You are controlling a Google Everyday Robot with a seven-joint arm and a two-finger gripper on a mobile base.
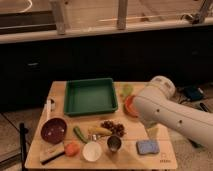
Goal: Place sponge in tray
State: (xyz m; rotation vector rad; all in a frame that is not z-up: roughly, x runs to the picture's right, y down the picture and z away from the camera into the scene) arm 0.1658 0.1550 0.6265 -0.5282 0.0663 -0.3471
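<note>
The blue-purple sponge (147, 146) lies flat on the wooden table near its front right corner. The green square tray (91, 83) sits at the back middle of the table, with nothing in it. My white arm (162, 110) reaches in from the lower right and hangs over the table's right side, just above and behind the sponge. My gripper is mostly hidden by the arm's large white link. A pale finger of it shows just below the arm.
An orange bowl (129, 106) is partly hidden behind the arm. A steel cup (114, 143), white cup (92, 151), grapes (114, 127), banana (100, 131), maroon bowl (53, 130) and tan block (51, 154) fill the front. A dark cabinet stands behind.
</note>
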